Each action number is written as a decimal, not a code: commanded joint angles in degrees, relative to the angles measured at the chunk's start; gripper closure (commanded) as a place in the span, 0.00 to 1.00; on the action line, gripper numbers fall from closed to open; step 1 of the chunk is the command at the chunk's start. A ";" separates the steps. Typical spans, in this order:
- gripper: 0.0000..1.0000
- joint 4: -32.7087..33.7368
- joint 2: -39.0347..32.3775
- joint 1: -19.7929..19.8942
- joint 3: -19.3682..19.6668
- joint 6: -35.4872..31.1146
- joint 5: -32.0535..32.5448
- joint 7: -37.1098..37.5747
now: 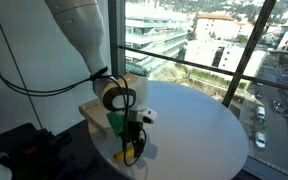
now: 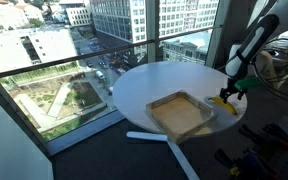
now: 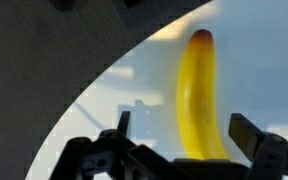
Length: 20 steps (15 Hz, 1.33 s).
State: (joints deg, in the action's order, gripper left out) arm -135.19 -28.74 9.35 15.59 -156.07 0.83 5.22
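A yellow banana (image 3: pixel 198 90) lies on the round white table (image 3: pixel 124 90), close to its edge. It shows in both exterior views (image 1: pixel 130 153) (image 2: pixel 224 100). My gripper (image 3: pixel 187 135) is open and points down right over it, one finger on each side of the banana's near end. The fingers do not press on it. The gripper shows in both exterior views (image 1: pixel 134 133) (image 2: pixel 234 88). Whether the fingertips touch the table I cannot tell.
A shallow wooden tray (image 2: pixel 181 112) stands on the table (image 2: pixel 154 80) beside the banana; in an exterior view it (image 1: pixel 92 110) is partly behind the arm. Floor-to-ceiling windows surround the table (image 1: pixel 199 125). Black cables hang near the arm (image 1: pixel 24 85).
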 commanded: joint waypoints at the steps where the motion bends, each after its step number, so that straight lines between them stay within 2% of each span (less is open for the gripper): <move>1: 0.00 1.44 -1.07 0.21 0.01 -1.22 0.05 1.06; 20: 0.00 2.42 -3.80 0.86 -1.01 -3.21 -2.22 1.13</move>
State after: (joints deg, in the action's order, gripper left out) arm -134.08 -31.33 9.52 15.19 -158.73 -0.67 5.39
